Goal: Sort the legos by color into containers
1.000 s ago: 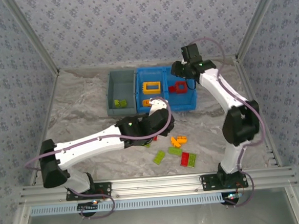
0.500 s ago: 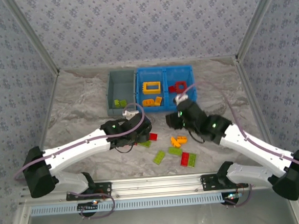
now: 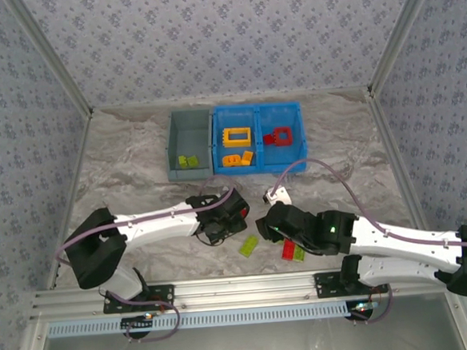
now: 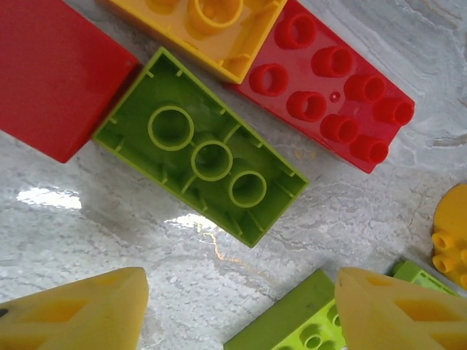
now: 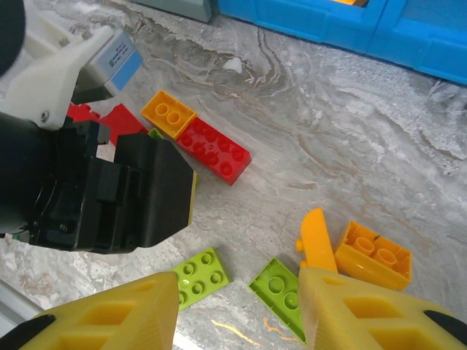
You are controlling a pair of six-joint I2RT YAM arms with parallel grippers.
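Arms are both down at the loose pile now.

Overhead: right gripper (image 3: 266, 225) has swung back from the blue tray (image 3: 281, 166), and left gripper (image 3: 221, 222) has dropped in beside it. Grey bin (image 3: 175, 139) holds green; the tray holds the yellow frame (image 3: 236, 136) and red frame (image 3: 280, 136).

Left wrist: jaws wide, with an upside-down green brick (image 4: 201, 157) just ahead, untouched.

Right wrist: jaws apart and holding nothing, with another green brick (image 5: 281, 288) lying below them.

Next picks coming, I'd guess.
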